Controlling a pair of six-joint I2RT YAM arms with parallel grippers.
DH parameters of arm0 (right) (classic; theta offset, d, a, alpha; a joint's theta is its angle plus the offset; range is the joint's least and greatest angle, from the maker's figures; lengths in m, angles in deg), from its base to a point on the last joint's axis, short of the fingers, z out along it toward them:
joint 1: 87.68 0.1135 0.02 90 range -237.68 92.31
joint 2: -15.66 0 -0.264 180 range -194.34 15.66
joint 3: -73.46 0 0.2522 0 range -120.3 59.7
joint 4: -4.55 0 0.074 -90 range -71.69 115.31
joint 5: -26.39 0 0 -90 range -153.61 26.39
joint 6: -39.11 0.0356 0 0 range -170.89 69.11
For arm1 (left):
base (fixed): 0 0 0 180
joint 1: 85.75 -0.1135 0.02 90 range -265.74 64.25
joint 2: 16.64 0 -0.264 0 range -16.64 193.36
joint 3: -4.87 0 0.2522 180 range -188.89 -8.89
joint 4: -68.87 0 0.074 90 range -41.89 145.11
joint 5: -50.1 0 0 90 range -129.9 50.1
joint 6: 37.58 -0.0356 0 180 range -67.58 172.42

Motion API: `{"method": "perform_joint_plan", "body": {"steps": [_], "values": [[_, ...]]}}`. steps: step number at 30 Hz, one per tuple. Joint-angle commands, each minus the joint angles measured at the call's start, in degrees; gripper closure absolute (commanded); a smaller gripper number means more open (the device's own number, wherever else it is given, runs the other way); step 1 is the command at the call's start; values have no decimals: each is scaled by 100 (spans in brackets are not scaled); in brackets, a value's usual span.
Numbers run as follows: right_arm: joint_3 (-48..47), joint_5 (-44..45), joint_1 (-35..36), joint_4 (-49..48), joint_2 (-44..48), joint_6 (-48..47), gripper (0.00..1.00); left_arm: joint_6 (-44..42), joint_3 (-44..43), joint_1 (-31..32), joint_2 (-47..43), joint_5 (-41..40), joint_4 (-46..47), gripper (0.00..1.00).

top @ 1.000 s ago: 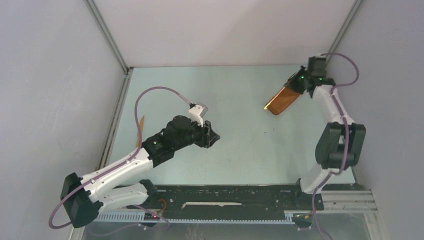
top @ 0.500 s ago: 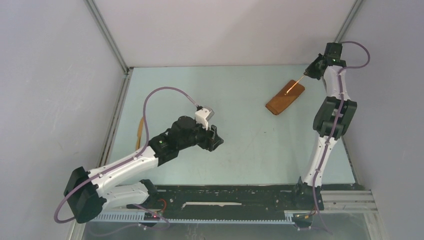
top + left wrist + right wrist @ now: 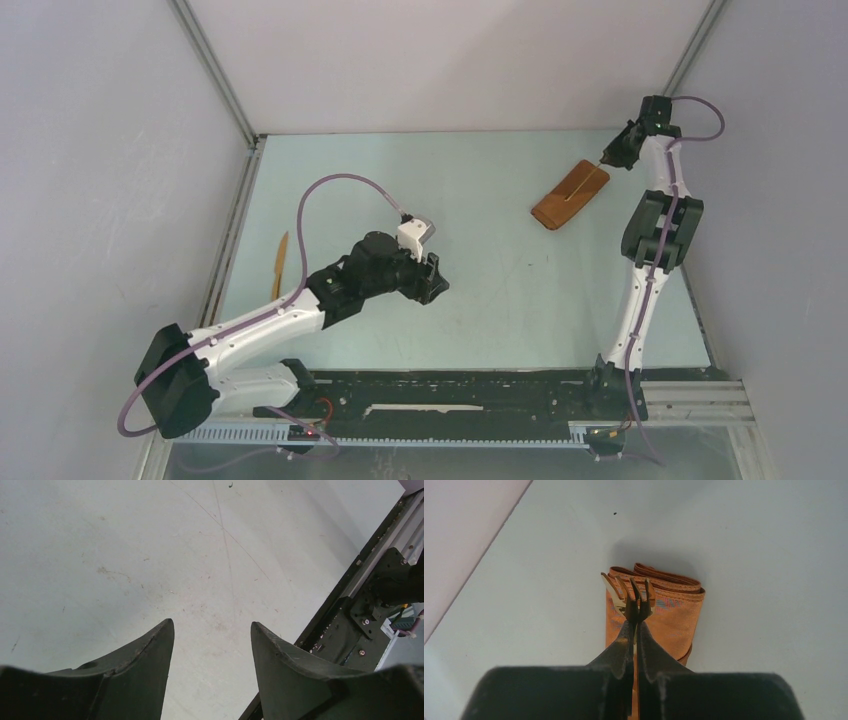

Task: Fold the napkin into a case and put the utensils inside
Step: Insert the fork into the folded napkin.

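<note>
A folded orange napkin (image 3: 568, 197) is laid as a narrow pouch at the far right of the pale surface (image 3: 480, 180). A wooden fork (image 3: 628, 596) is clamped in the right hand (image 3: 610, 158), its prongs over one end of the napkin. The left hand (image 3: 436, 281) is seen with fingers apart above bare surface, nothing gripped. Another wooden utensil (image 3: 282, 262) is laid near the left edge.

Rust-orange case (image 3: 672, 622), seemingly light-brown fork (image 3: 633, 600)
</note>
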Motion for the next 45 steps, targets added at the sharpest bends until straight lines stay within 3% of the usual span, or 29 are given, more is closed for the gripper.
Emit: {"method": "perform_joint_plan", "body": {"steps": [1,16,36,45], "values": [[-339,-48,-84,-85,61,-68,100,-78,-120,-15,-45,91,198,35],[-993,-82,-346,21,-416,-123,100,155,-171,-16,408,483,689,35],[-312,-69,-117,616,-13,218,100,347,-199,-10,616,535,812,36],[-36,-128,-44,692,24,204,100,610,-563,-12,1301,560,1039,36]]}}
